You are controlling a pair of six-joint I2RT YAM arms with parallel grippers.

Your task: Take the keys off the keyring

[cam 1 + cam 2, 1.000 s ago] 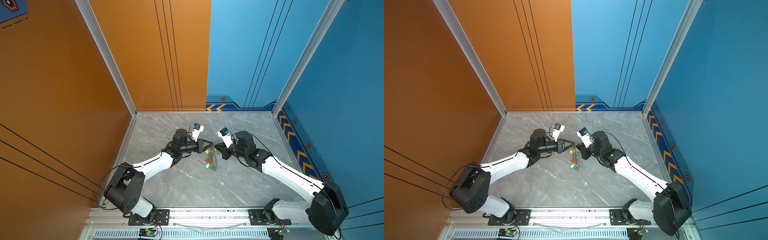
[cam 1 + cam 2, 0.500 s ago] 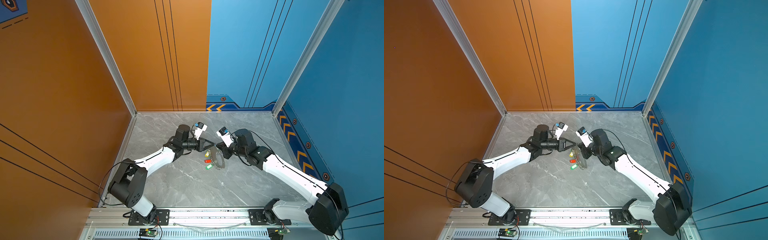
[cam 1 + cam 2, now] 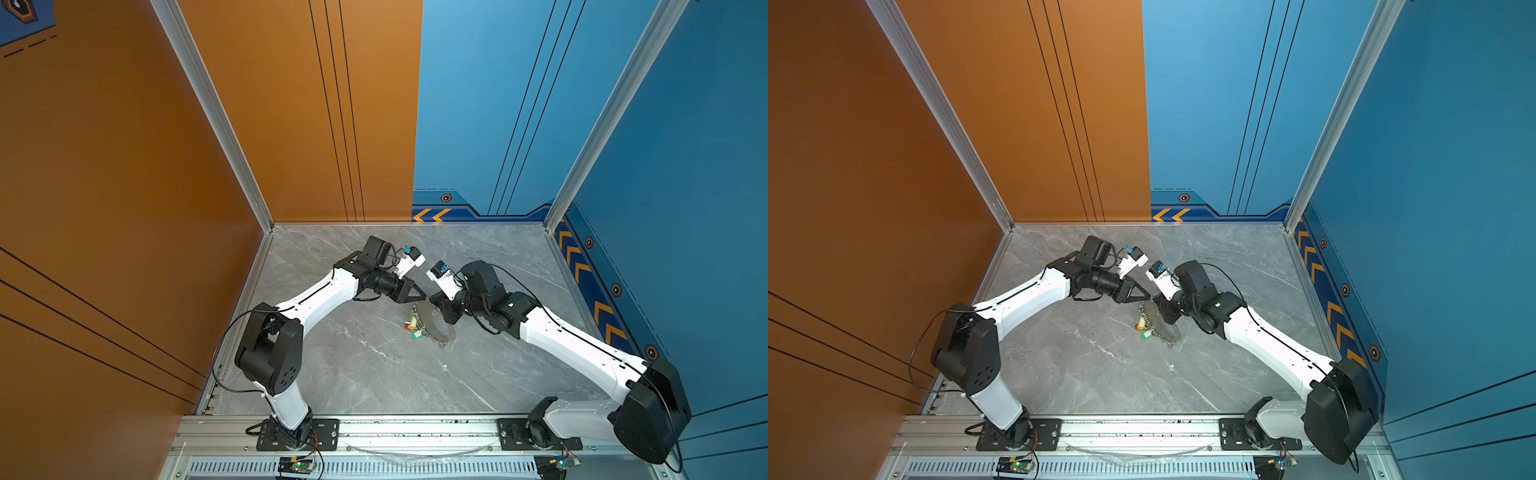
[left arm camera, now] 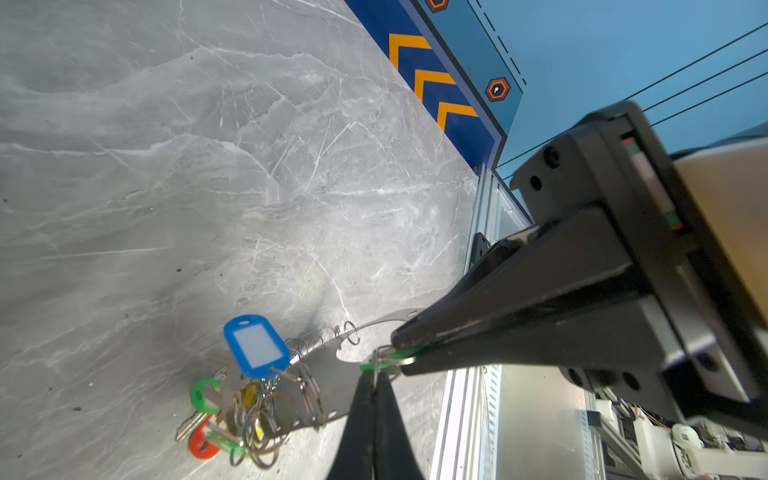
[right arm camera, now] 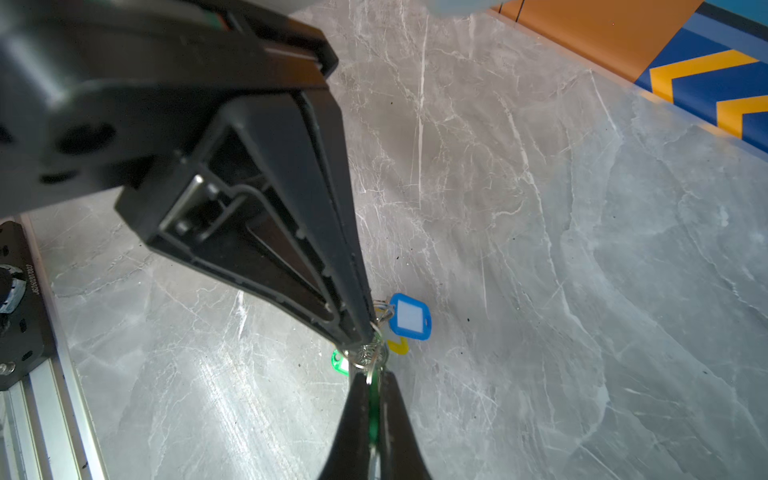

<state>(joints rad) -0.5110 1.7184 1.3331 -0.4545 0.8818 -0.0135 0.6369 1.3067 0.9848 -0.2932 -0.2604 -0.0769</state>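
Grippers meet tip to tip just right of centre in both top views, well above the grey marble worktop (image 3: pixel 353 365). The left gripper (image 4: pixel 375 372), rising from the bottom edge of the left wrist view, has its jaws pressed together on a small silver ring (image 4: pixel 379 356). The right gripper (image 5: pixel 374 376), at the bottom centre of the right wrist view, is clamped flat on a green tag (image 5: pixel 374 415) that hangs from that same ring. The keyring (image 4: pixel 328 382), a flat dark grey plate fringed with wire rings, sits tilted just left of the two gripper tips in the left wrist view, partly behind the left gripper's fingers. The keys (image 4: pixel 232 399) bunch at its far end, in the lower middle of that frame, and hang in the air above the worktop. A blue tag (image 4: pixel 257 347) lies uppermost, with green, red and yellow pieces beneath. In both top views the keyring lies just below the gripper tips, with the coloured tags on its left side.
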